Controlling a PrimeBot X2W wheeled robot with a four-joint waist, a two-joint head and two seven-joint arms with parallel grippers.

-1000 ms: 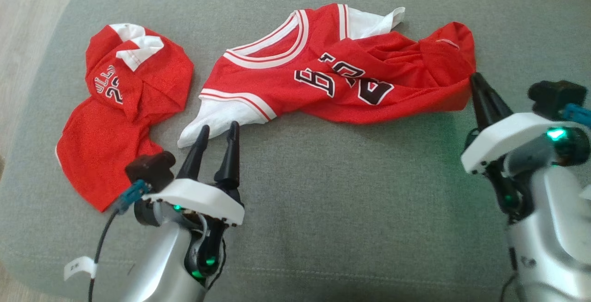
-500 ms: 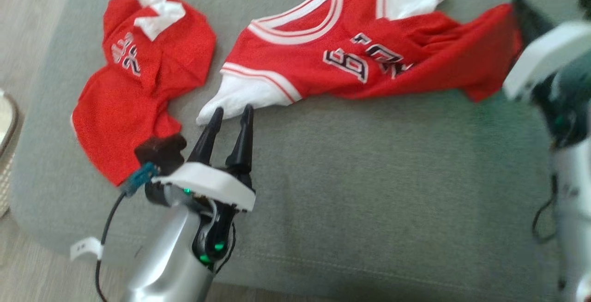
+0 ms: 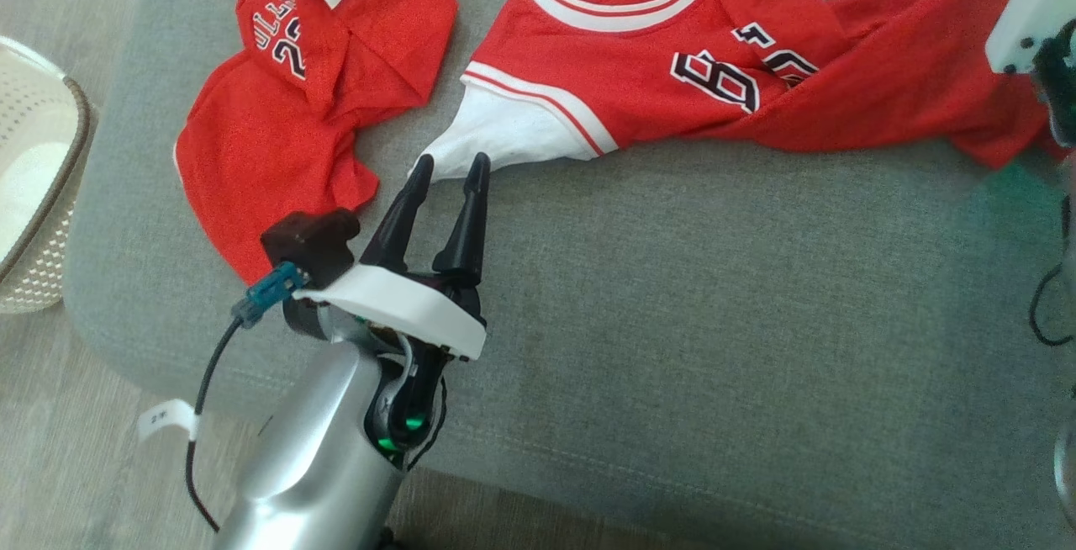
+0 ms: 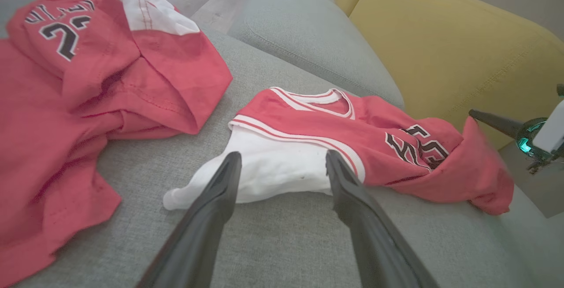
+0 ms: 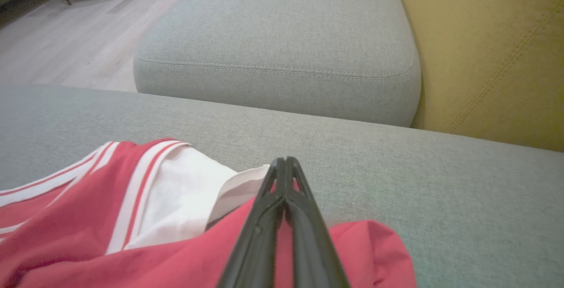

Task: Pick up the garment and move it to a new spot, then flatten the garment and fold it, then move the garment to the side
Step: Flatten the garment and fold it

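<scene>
The garment, a red jersey with white trim and black numbers, lies spread across the grey cushion. Just short of its white sleeve, my left gripper stands open, and nothing is between its fingers. My right gripper is shut on the jersey's red hem at the far right, where the cloth rises toward it. Its white housing shows at the head view's right edge, with the fingertips hidden there.
A second red garment lies crumpled at the cushion's left end. A white mesh basket stands on the wood floor to the left. Another grey cushion and a yellow sofa back lie beyond.
The head camera has shifted, so everything sits higher and further right in the picture. My right gripper has pulled the jersey's hem toward the cushion's far side, folding the cloth over part of the lettering. The left gripper stays by the white sleeve.
</scene>
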